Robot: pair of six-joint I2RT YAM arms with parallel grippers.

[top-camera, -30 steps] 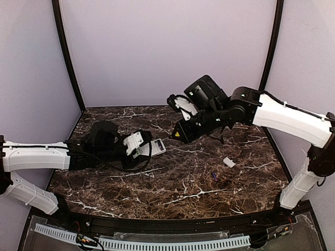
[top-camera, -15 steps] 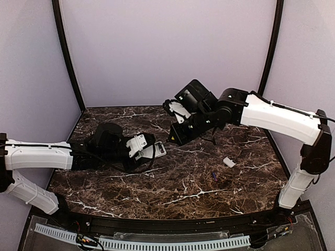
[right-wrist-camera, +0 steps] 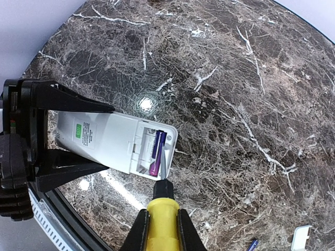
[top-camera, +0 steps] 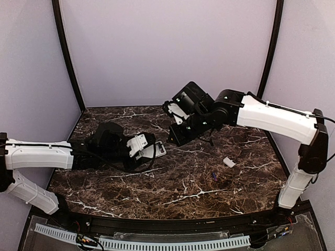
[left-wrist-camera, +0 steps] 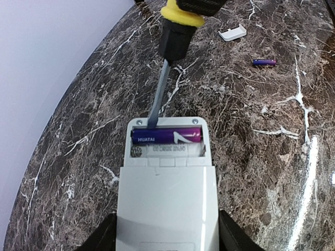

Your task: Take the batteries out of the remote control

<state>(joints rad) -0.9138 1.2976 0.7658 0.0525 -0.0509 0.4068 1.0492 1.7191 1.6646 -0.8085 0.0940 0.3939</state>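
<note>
The white remote control [left-wrist-camera: 166,198] lies back-up with its battery bay uncovered, and my left gripper [left-wrist-camera: 166,240] is shut on its sides. One purple battery [left-wrist-camera: 166,136] sits in the bay's outer slot; the slot beside it is empty. My right gripper [right-wrist-camera: 163,227] is shut on a yellow-handled screwdriver [right-wrist-camera: 163,209]. Its blade [left-wrist-camera: 157,99] reaches into the bay's end edge beside the battery [right-wrist-camera: 156,151]. A second battery [top-camera: 213,175] lies loose on the table to the right.
A small white cover piece [top-camera: 229,162] lies on the marble table [top-camera: 183,193] at the right, just beyond the loose battery. Purple walls and black corner posts enclose the back and sides. Both arms meet over the table's middle-left.
My right arm has swung left and down, bringing the screwdriver tip to the remote's open bay. The left gripper has stayed in place with the remote.
</note>
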